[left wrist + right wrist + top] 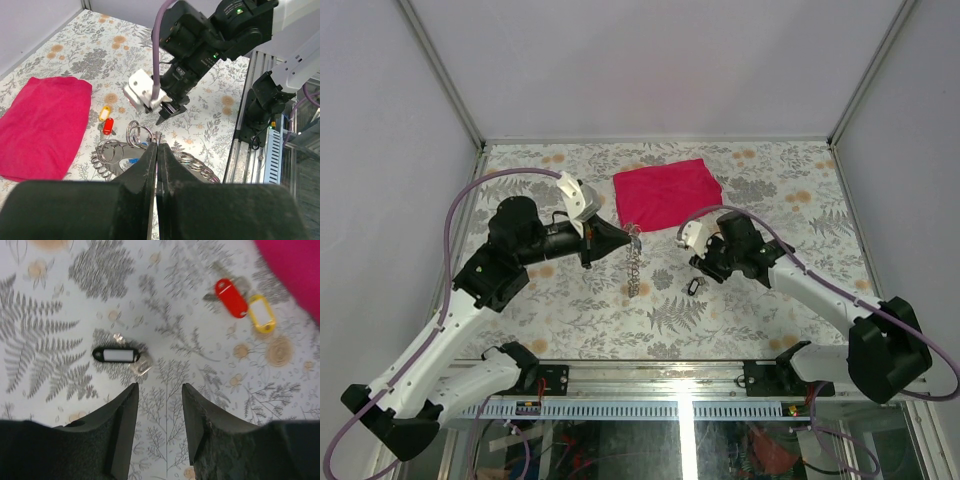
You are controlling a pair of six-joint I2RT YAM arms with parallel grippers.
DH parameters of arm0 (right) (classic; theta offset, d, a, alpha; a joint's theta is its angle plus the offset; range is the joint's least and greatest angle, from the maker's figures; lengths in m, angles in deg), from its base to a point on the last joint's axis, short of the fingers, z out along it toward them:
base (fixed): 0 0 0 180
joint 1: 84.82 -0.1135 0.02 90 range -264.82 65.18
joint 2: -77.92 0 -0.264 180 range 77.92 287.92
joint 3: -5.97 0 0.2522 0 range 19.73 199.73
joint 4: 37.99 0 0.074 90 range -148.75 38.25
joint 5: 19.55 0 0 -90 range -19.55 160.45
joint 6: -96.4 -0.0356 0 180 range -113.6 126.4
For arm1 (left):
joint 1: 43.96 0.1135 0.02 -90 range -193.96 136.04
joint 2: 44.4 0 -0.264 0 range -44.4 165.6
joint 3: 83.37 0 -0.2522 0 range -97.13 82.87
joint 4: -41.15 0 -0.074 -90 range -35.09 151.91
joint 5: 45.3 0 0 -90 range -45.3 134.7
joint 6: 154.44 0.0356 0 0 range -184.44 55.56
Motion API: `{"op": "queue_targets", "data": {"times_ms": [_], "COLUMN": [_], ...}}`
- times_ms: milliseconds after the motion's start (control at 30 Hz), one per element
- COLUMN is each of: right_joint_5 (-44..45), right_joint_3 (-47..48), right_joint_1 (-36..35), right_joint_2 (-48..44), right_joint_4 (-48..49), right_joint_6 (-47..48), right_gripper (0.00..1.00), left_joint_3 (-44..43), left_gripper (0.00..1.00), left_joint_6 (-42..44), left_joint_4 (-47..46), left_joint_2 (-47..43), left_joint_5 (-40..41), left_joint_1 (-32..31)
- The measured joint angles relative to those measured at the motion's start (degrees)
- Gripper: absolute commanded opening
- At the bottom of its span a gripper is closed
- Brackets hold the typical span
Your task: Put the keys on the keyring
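Note:
My left gripper point(626, 236) is shut on the rim of the keyring point(634, 260), a silver ring of coiled wire that hangs down from it to the table. In the left wrist view the jaws point(157, 146) pinch the keyring point(106, 159), whose coils show on both sides of the fingers. My right gripper point(698, 262) is open and empty just above the table point(160, 386). A key with a black tag point(120, 356) lies just ahead of it, to its left point(693, 285). Keys with a red tag point(231, 298) and a yellow tag point(261, 313) lie farther off.
A pink cloth point(665, 192) lies at the back middle of the floral table, next to the red tag point(108, 125) and yellow tag point(104, 113). The right arm point(200, 45) stands to the right of the left gripper. A metal rail point(650, 375) runs along the near edge.

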Motion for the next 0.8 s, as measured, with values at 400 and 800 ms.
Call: {"op": "queue_targets", "data": {"times_ms": [400,800], "right_joint_5": [-4.68,-4.72], "right_joint_3": [0.46,1.99], "right_joint_1": [0.04,0.04], "right_joint_2": [9.66,15.30], "right_joint_4": [-6.86,-2.12], "right_joint_6": [9.31,10.19], "right_gripper": [0.43,0.36], "left_joint_3": [0.00,0.00], "left_gripper": [0.00,0.00], "left_joint_6": [1.62,1.86], "left_joint_4": [1.27,2.03], "left_joint_2": [-1.38,-1.38], "left_joint_5": [0.07,0.13], "left_joint_1": [0.00,0.00]}}
